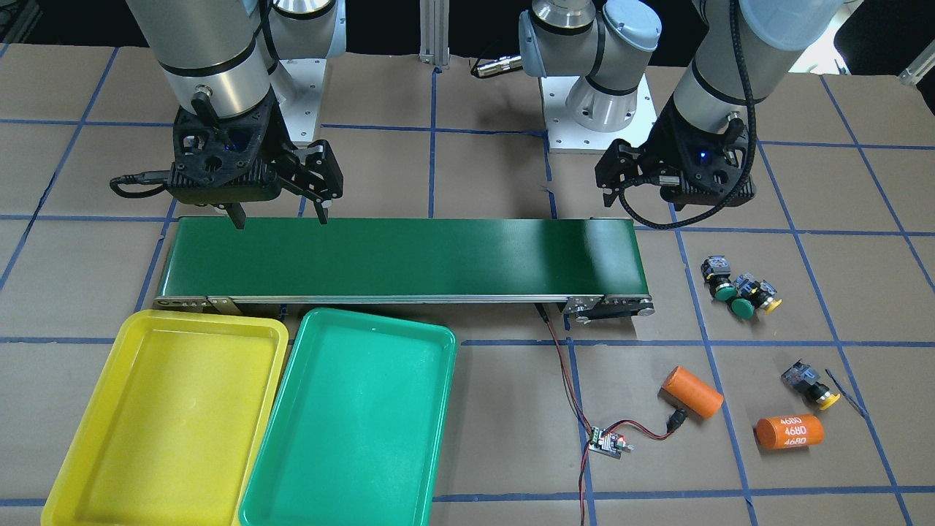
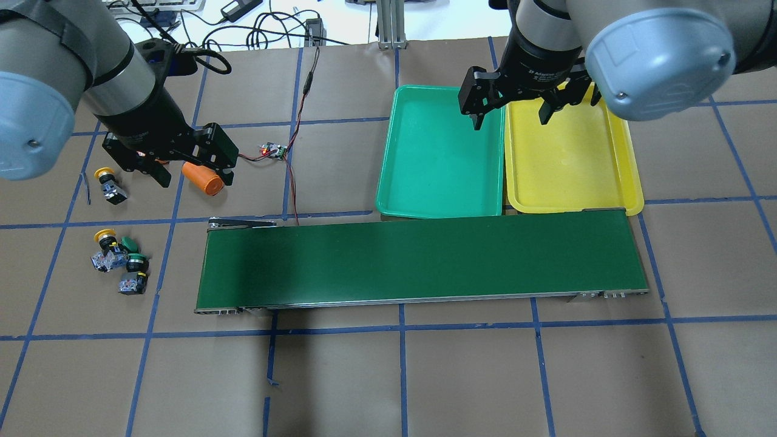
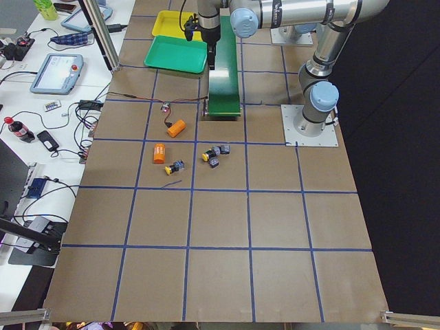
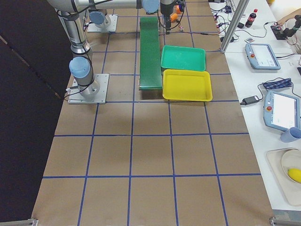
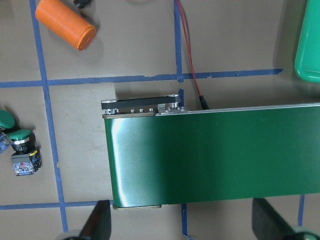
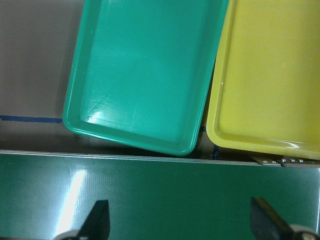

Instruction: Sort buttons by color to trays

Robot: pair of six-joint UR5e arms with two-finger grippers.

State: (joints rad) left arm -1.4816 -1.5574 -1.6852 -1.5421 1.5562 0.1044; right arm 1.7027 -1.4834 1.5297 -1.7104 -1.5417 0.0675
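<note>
Three buttons lie bunched on the paper beyond the belt's end: two green and one yellow. Another yellow button lies apart, next to an orange cylinder. The yellow tray and the green tray sit side by side in front of the belt, both empty. My left gripper hangs open and empty above the table by the belt's end, apart from the buttons. My right gripper hangs open and empty over the belt's other end, by the trays.
The long dark-green conveyor belt crosses the middle of the table. Two orange cylinders lie near the buttons. A small controller board with red and black wires runs to the belt.
</note>
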